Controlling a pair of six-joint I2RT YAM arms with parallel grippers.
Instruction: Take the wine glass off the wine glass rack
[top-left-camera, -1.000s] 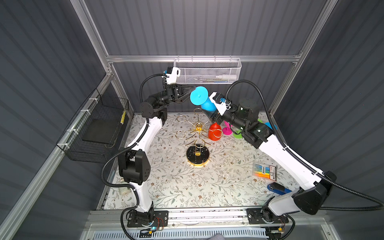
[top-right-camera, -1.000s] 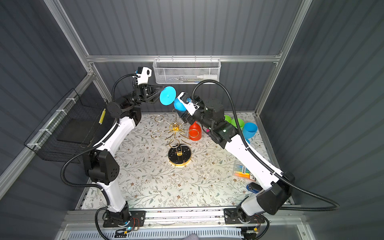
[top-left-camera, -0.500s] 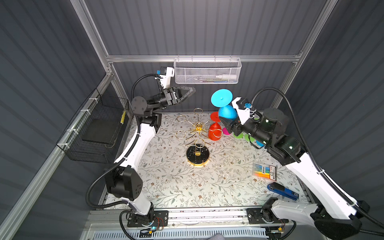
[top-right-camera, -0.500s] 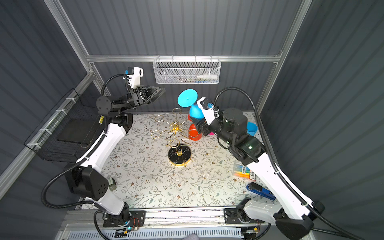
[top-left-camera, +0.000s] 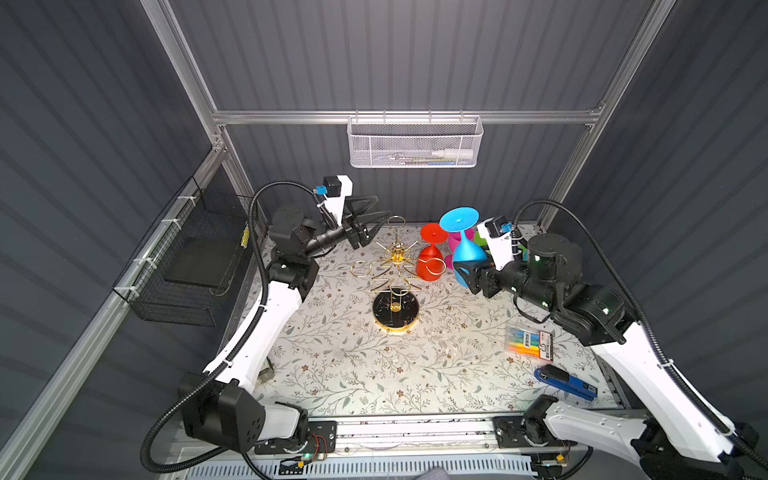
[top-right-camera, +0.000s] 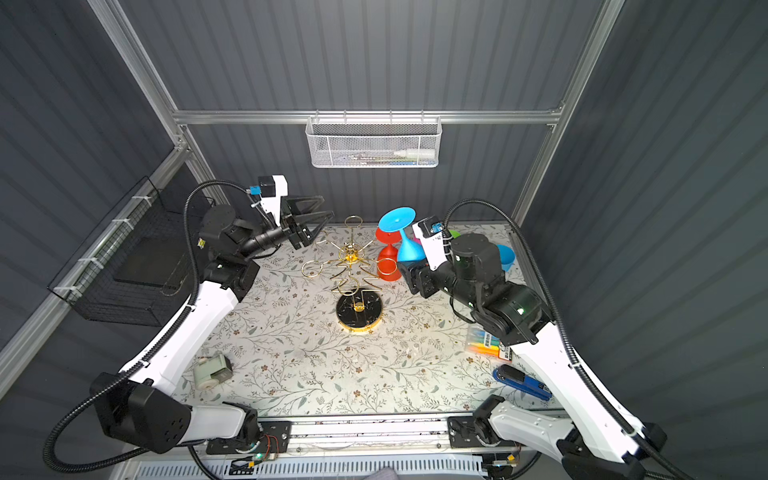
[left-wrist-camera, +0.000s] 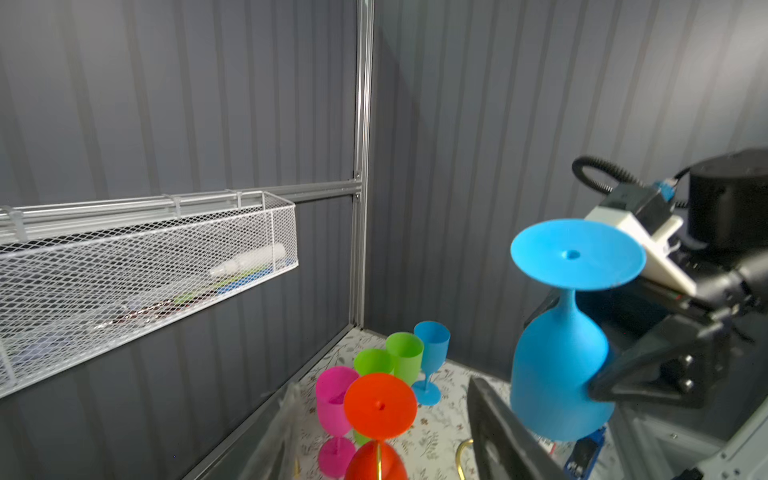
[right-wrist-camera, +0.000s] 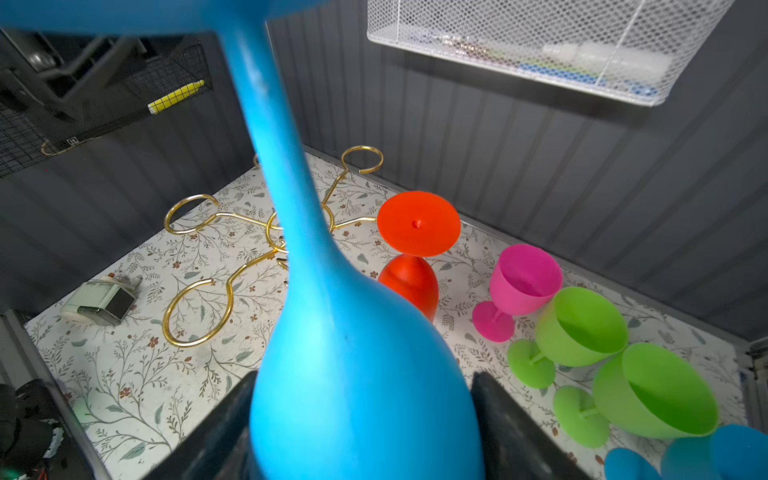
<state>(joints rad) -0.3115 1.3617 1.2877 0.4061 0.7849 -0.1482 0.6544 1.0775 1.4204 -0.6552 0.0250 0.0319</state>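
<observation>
The left gripper (top-left-camera: 383, 208) hovers up behind the wine glass rack (top-left-camera: 395, 309), on its left, jaws spread wide with nothing between them. The rack stands on its round black base. A red glass (top-left-camera: 430, 262) hangs bowl-down from a loop on the rack's right side. Just right of the rack and apart from its arms, the blue wine glass (top-left-camera: 467, 253) is upside-down, its bowl pinched by the right gripper (top-left-camera: 471, 271). A pink glass (right-wrist-camera: 523, 278) stands farther right.
</observation>
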